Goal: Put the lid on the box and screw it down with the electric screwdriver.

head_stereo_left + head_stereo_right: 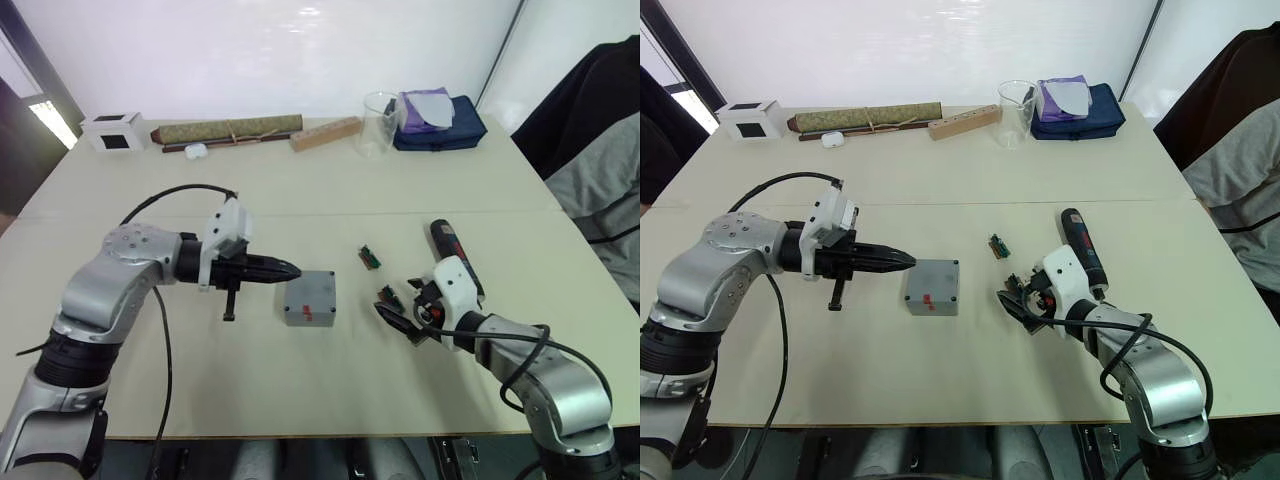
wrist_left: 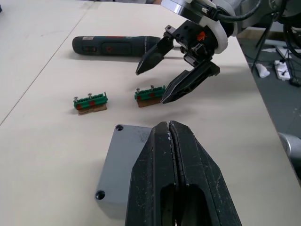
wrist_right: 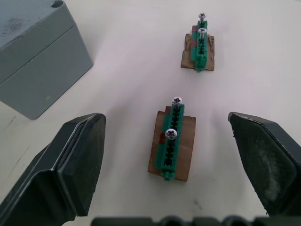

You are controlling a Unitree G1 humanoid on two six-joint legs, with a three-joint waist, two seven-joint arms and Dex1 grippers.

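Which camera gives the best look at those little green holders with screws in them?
The right wrist view: the near green screw holder lies between the open jaws. The left wrist view shows both, smaller; in the eye views they are specks.

The desk (image 1: pixel 300 390) is pale cream. At the frame's centre sits the grey box (image 1: pixel 309 299) with a small red mark on its near side. Right of centre lies the electric screwdriver (image 1: pixel 455 258), black with a red mark. Between them, two small holders (image 3: pixel 171 143) (image 3: pixel 199 47) are green with red patches on brown bases, carrying silver screws. The left hand (image 1: pixel 288 270) has black fingers on a white and silver arm; the right hand (image 1: pixel 397 313) is likewise black, with a red spot on its black body. Along the top edge: a white cube (image 1: pixel 113 131) with a black face, an olive-brown roll (image 1: pixel 228 129), and a navy pouch (image 1: pixel 445 125).
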